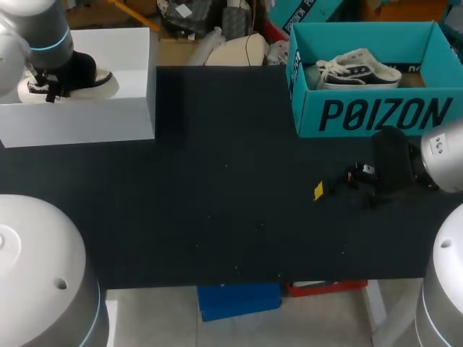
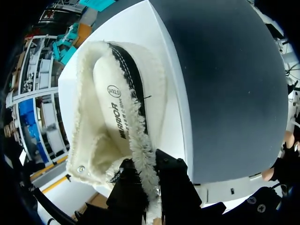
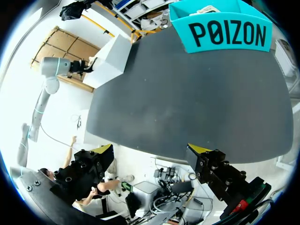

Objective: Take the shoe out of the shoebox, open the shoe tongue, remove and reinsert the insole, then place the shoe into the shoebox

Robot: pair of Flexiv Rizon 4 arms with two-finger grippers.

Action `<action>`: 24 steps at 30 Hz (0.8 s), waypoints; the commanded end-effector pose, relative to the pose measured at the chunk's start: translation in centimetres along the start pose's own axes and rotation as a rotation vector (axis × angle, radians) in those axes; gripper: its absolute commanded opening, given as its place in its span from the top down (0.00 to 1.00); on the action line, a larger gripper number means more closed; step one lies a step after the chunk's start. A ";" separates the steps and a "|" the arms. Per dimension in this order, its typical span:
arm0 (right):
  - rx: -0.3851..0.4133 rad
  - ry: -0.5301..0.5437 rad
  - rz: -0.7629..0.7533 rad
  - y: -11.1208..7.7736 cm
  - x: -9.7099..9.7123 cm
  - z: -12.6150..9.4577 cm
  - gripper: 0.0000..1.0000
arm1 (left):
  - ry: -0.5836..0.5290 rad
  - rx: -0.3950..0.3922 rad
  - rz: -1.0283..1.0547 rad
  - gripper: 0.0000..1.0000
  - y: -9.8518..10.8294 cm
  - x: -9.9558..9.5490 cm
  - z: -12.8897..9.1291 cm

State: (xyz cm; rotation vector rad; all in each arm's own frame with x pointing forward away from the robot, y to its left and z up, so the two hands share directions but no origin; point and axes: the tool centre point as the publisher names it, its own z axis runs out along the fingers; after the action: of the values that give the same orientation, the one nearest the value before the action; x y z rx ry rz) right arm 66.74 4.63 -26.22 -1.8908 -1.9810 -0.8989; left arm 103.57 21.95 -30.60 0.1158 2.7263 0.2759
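- Head view: a fleece-lined shoe [image 1: 90, 79] is held inside an open white box [image 1: 94, 116] at the far left corner of the worktop [image 1: 217, 202]. Its long axis runs along the box's front edge, cream with a black stripe.
- Left wrist view: the left gripper [image 2: 149, 176] pinches the shoe's fleece collar [image 2: 140, 136], one black finger on each side of the fluffy rim, which hides the yellow tips.
- The shoe's mouth faces the camera, showing the printed insole [image 2: 112, 108]. A metal eyelet [image 2: 82, 169] lies just beside the fingers [image 2: 129, 187], and the shoe's length leads away from the gripper, roughly parallel to the box's edge.
- Head view: a teal shoebox [image 1: 369, 116] stands at the far right corner. It holds a white-and-black sneaker [image 1: 358, 71] lying lengthwise along the box's long side. Which end is the toe cannot be told.
- Right wrist view: the right gripper [image 3: 152, 150] hangs with its fingers spread wide and nothing between them. It is near the worktop's right edge, in front of the shoebox.
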 end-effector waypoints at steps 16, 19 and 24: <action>-0.001 -0.002 0.001 0.0 0.1 0.1 0.00 | -0.004 -0.007 -0.111 1.00 0.2 0.0 0.9; -0.001 -0.002 0.001 0.0 0.1 0.1 0.00 | 0.000 -0.005 -0.120 0.82 0.2 0.1 0.8; -0.001 -0.002 0.001 0.0 0.1 0.1 0.00 | 0.003 -0.005 -0.133 0.31 0.2 0.4 0.9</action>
State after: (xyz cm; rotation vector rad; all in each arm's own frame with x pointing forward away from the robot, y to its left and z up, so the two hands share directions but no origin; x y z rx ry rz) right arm 66.74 4.63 -26.21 -1.8908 -1.9811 -0.8988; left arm 103.80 22.37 -31.49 -0.0676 2.7248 0.2417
